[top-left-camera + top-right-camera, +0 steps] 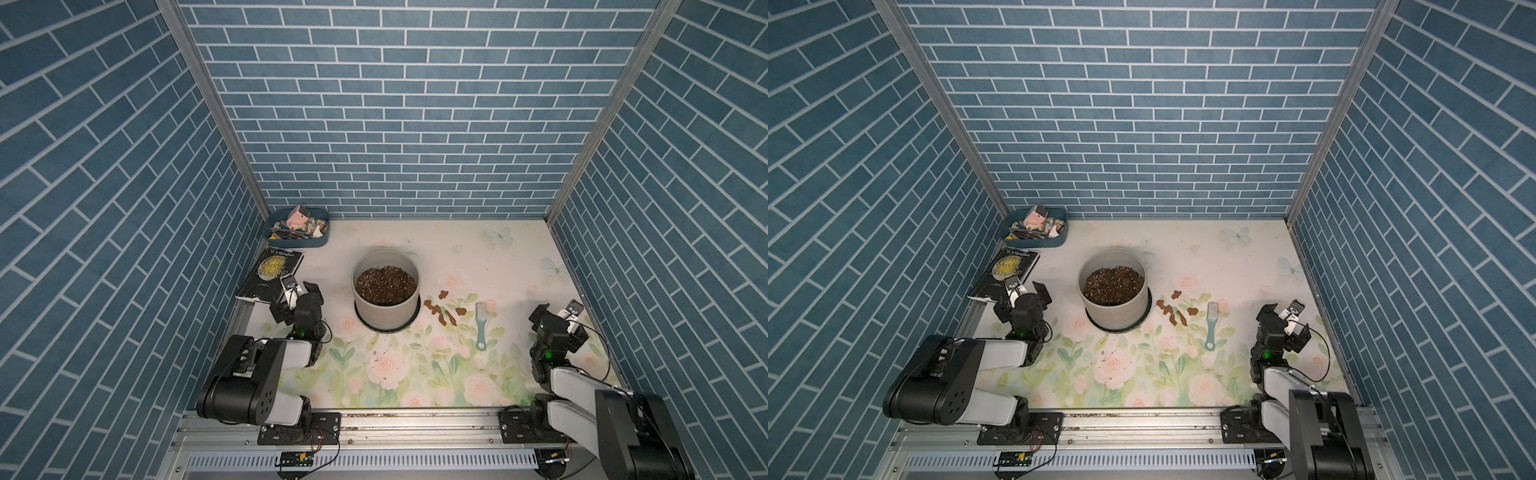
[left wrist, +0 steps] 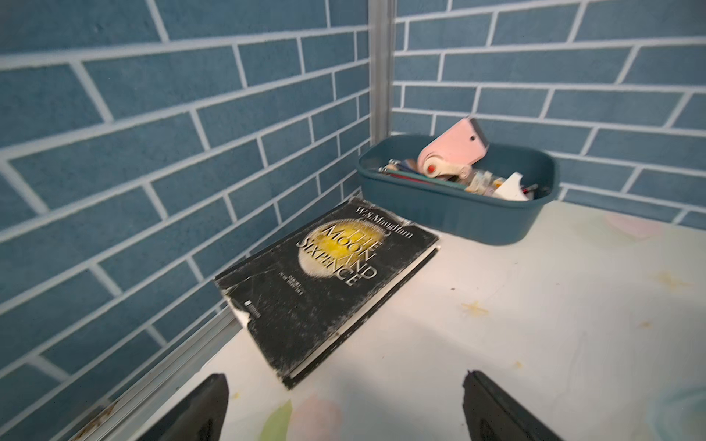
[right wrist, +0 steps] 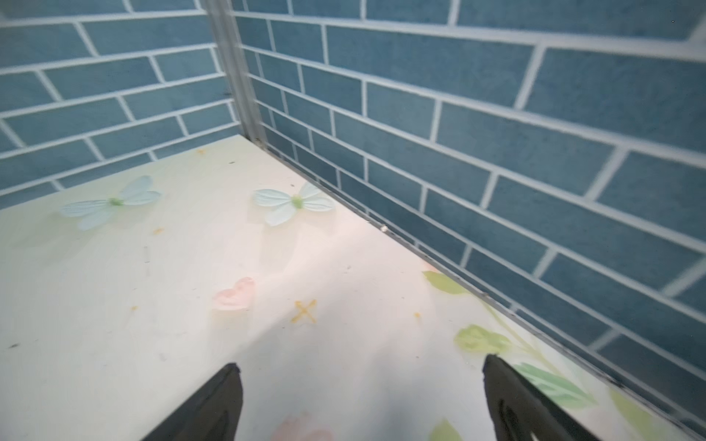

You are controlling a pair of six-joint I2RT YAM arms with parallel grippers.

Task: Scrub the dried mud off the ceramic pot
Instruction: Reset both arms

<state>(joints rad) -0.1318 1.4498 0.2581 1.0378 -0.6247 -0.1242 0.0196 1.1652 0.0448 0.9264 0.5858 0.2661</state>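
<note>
Filling the ceramic pot — dark soil, white-speckled

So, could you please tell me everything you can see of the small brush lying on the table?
The brush is a slim teal hand brush, plastic by its look, with a pale bristle head at the far end and a small ring at the near end of its handle. It lies flat on the floral table, pointing roughly away from the robot, beside the reddish-brown mud flakes without touching them. It shows in both top views. Neither gripper touches it.
</note>
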